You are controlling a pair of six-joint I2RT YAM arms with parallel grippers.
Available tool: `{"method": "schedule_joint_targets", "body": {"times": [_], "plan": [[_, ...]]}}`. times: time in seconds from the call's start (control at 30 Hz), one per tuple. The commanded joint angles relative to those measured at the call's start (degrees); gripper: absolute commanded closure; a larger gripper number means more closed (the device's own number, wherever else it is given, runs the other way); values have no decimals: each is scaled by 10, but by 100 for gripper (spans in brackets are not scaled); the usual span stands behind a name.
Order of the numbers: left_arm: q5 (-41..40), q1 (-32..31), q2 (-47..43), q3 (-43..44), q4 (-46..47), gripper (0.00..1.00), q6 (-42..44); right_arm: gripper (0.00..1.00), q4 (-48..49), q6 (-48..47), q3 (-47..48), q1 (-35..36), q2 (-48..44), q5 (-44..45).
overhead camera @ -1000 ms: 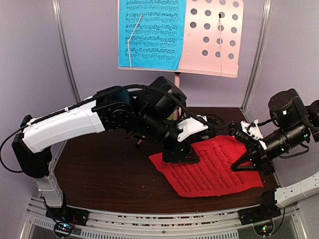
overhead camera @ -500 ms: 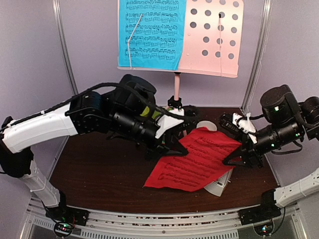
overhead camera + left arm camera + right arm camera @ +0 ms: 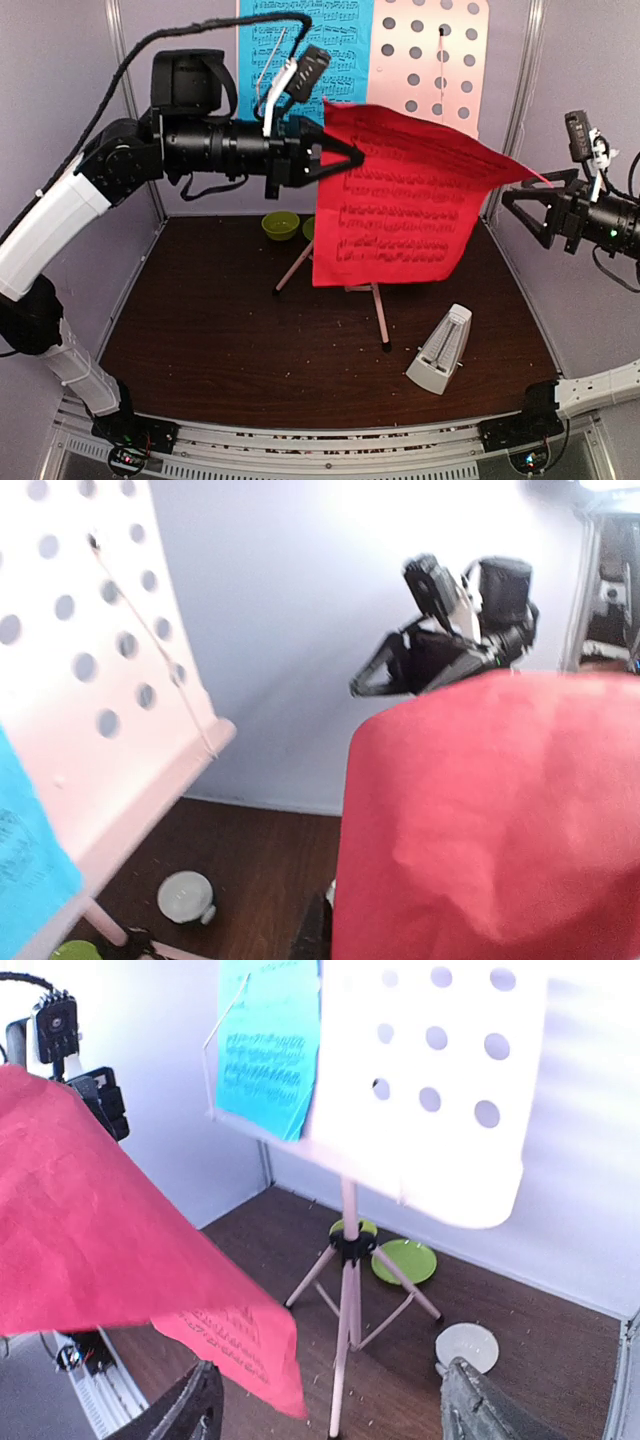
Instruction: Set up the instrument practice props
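My left gripper (image 3: pixel 343 158) is raised in front of the stand and shut on the upper left edge of the red sheet of music (image 3: pixel 400 200), which hangs in the air. The sheet fills the lower right of the left wrist view (image 3: pixel 490 820) and hides my fingers there. My right gripper (image 3: pixel 522 192) stands open at the sheet's right corner, which is loose between its fingers (image 3: pixel 195 1405). The pink music stand (image 3: pixel 430 60) carries the blue sheet (image 3: pixel 300 40) on its left half. The cream metronome (image 3: pixel 440 350) sits on the table at the front right.
A green bowl (image 3: pixel 280 225) and a green plate (image 3: pixel 403 1260) lie by the stand's tripod legs (image 3: pixel 345 1300). A white bowl (image 3: pixel 467 1348) sits on the table further right. Booth walls and metal posts close in the back and both sides.
My arms have lifted the red sheet higher in the air, to stand height. My right gripper has opened, let the sheet go and moved to the right. The metronome now shows.
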Motion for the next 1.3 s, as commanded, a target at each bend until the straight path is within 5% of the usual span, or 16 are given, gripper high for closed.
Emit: {"method": "schedule_joint_targets", "body": {"times": [0.0, 0.1, 0.43, 1.27], "plan": [[5, 47, 31, 106, 46, 100, -77, 25, 55, 3, 52, -11, 41, 90], [-14, 80, 63, 187, 38, 100, -118, 25, 53, -5, 96, -18, 78, 99], [-87, 176, 78, 212, 73, 100, -317, 30, 119, -5, 161, -73, 152, 74], [-153, 151, 108, 253, 123, 100, -150, 41, 144, 41, 331, -156, 328, 35]]}}
